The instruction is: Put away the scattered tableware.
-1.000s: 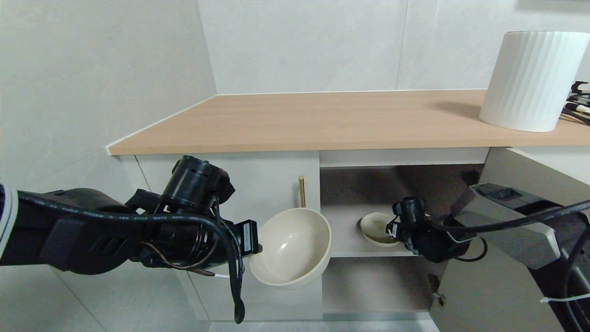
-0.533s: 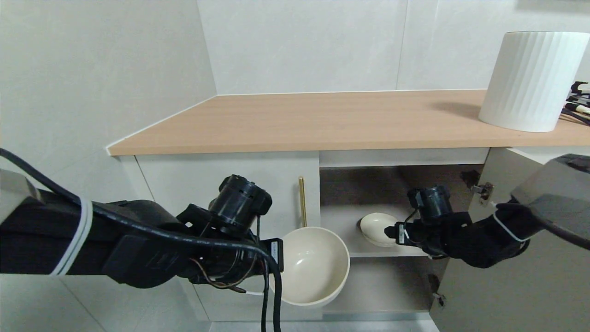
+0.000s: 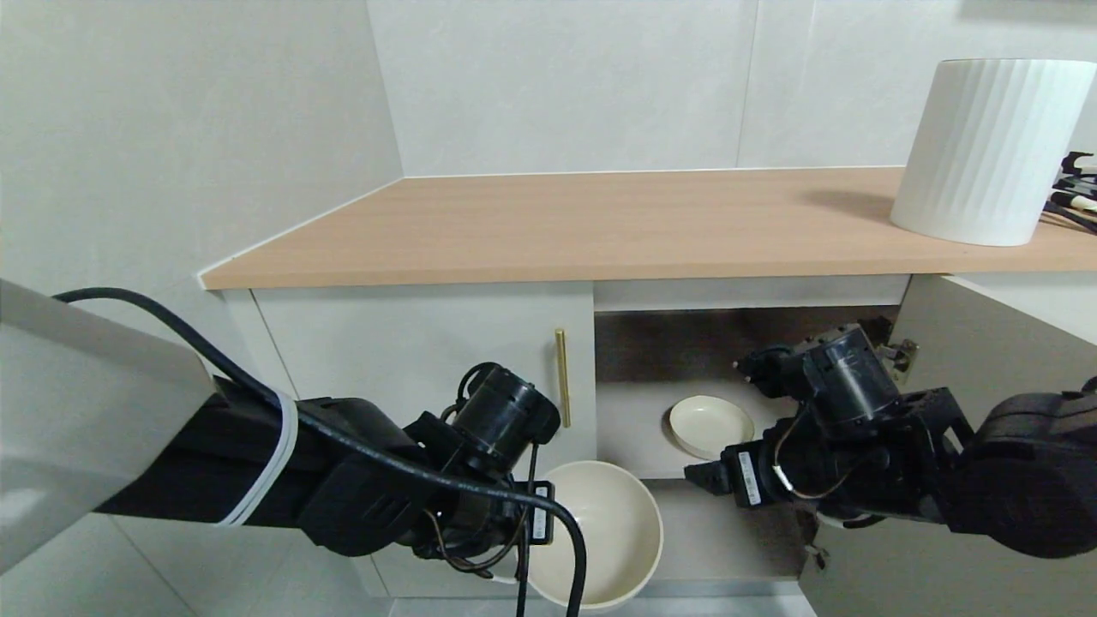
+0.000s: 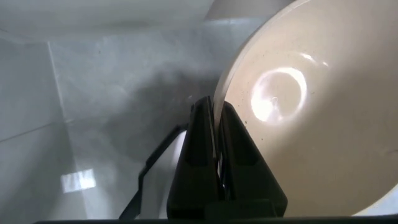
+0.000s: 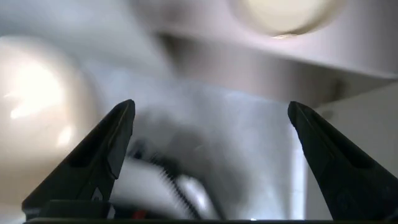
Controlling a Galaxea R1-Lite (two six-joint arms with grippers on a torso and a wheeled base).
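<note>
Left hand (image 3: 542,523) is clamped tight on the rim of the big bowl (image 3: 604,536), low and to the left of the shelf (image 3: 630,428) in the open cabinet (image 3: 677,343). The small plate (image 3: 710,426) sits on that shelf. Right hand (image 3: 704,478) hangs just in front of the shelf edge, fingers spread wide, empty. The left hand is the one carrying, and the bowl's slot looks to be under the shelf, though that space is partly hidden.

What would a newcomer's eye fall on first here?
A large cream bowl, pinched at its rim by the left end effector, hangs low before the cupboard. In its open half, a small plate lies on the shelf, the open right end effector just in front. A white ribbed container stands on the countertop, far right.
</note>
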